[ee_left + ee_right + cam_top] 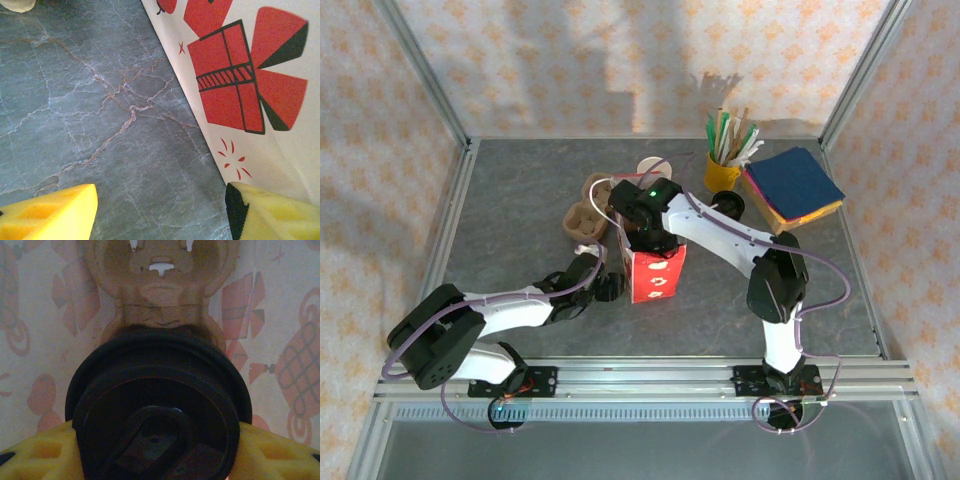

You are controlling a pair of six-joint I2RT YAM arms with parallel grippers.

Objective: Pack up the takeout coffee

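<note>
Right tool (pixel 160 460) is clamped on the takeout coffee (pixel 159 390), lid up, inside the gift bag (pixel 658 275), above a pulp carrier (pixel 162 295). Left tool (pixel 160 217) stands apart beside the bag. Recommended: lower straight and seat the cup before releasing.

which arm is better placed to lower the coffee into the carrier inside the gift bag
Right. The right gripper holds the lidded takeout coffee inside the gift bag, above the cardboard carrier. The left gripper stands open outside, beside the bag.
</note>
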